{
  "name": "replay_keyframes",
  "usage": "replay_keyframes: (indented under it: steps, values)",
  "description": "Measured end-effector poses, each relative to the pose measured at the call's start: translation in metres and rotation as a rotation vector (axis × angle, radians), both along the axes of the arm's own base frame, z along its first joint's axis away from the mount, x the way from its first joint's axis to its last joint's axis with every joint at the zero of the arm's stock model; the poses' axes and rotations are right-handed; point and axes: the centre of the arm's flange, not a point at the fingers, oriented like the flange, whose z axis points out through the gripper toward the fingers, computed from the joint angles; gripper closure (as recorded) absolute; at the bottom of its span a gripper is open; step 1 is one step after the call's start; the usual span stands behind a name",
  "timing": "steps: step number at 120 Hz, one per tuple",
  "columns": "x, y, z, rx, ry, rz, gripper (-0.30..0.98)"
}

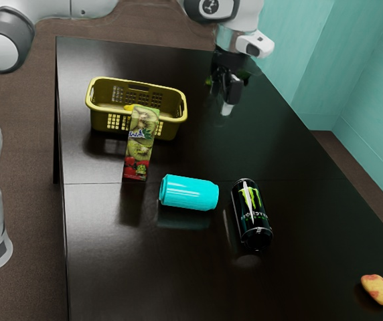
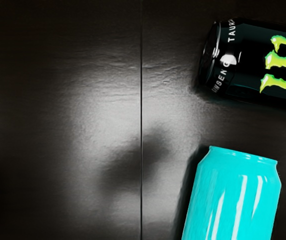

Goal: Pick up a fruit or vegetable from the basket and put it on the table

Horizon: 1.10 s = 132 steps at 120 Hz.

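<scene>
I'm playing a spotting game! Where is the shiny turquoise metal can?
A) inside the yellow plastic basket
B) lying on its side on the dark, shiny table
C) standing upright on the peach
B: the turquoise can lies on its side on the dark table.

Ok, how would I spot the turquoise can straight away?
On the dark table, look between the kiwi-pictured juice carton and the black Monster can. The turquoise can lies there on its side. Unlike those two, it shows no picture or lettering.

Yellow basket (image 1: 138, 131), turquoise can (image 1: 189, 192), black can (image 1: 252, 212) with green claw-mark pattern, red-blotched yellow fruit (image 1: 377, 289)
</scene>
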Motion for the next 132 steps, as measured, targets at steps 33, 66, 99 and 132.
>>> replay_keyframes:
  steps: [33, 66, 99, 132]
  values:
    - [-0.010, 0.031, 0.060, -0.030, -0.143, 0.057, 0.00]
    - [-0.056, 0.211, 0.061, 0.009, -0.111, 0.390, 0.00]
    - [-0.109, 0.305, 0.057, 0.026, -0.089, 0.589, 0.00]
    - [-0.114, 0.240, 0.020, 0.047, -0.071, 0.287, 0.00]
